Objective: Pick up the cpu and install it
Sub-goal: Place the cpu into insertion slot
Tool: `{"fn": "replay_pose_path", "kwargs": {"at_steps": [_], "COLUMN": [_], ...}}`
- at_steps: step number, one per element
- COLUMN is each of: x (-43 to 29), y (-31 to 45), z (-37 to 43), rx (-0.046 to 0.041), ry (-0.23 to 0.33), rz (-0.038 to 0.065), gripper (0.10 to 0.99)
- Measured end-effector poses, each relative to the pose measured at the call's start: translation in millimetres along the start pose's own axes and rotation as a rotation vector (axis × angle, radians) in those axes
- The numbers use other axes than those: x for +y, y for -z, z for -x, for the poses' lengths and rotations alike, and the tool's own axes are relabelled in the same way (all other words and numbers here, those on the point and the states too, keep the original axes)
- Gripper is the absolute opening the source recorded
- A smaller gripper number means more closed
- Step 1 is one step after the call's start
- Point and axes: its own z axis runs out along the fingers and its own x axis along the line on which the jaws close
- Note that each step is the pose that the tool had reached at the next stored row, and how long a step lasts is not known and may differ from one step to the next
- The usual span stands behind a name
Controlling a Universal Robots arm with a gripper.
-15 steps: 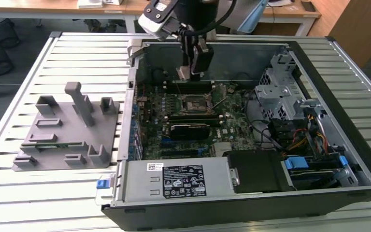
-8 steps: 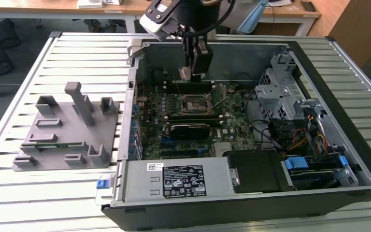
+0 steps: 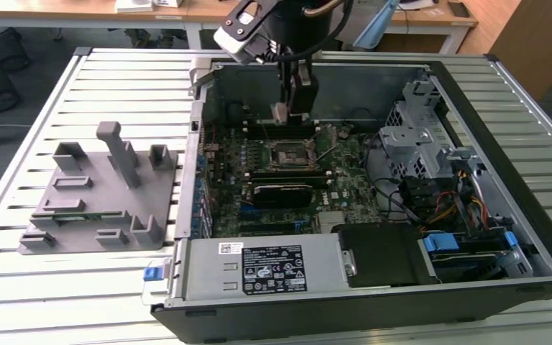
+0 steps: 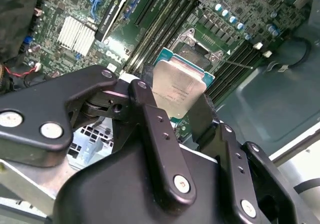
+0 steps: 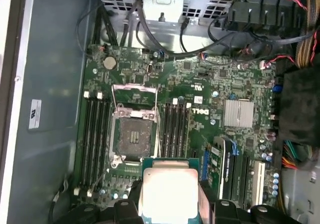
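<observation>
My gripper [image 3: 293, 108] hangs inside the open computer case [image 3: 506, 237], above the motherboard [image 3: 343, 187], and is shut on the cpu [image 3: 280, 113]. In both wrist views the cpu [image 4: 177, 89] [image 5: 169, 191] is a flat silvery square with a thin green rim, clamped by its edges between the black fingers [image 4: 150, 109]. The open socket [image 3: 290, 152] [image 5: 132, 134] lies on the board a little below and ahead of the chip, with its metal bracket lifted back. Its dark contact field is uncovered. The chip is clear of the board.
Memory slots [image 5: 95, 134] flank the socket on both sides. A black card [image 3: 281, 192] lies beside it, with a silver heatsink [image 5: 238, 113] further off. A drive cage [image 3: 415, 136] and cables [image 3: 448, 208] fill the exterior view's right. A grey fixture [image 3: 103, 194] stands on the slatted table [image 3: 26, 302].
</observation>
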Motion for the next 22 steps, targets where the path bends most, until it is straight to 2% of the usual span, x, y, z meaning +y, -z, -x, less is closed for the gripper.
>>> {"fn": "replay_pose_path", "kwargs": {"at_steps": [9, 22], "x": [13.1, 17.7], "y": [-16.5, -40.4], "z": [-14.3, -19.9], "rx": [0.0001, -0.0009], "ry": [-0.003, -0.034], "rz": [0.000, 0.000], "gripper": [0.525, 0.525]}}
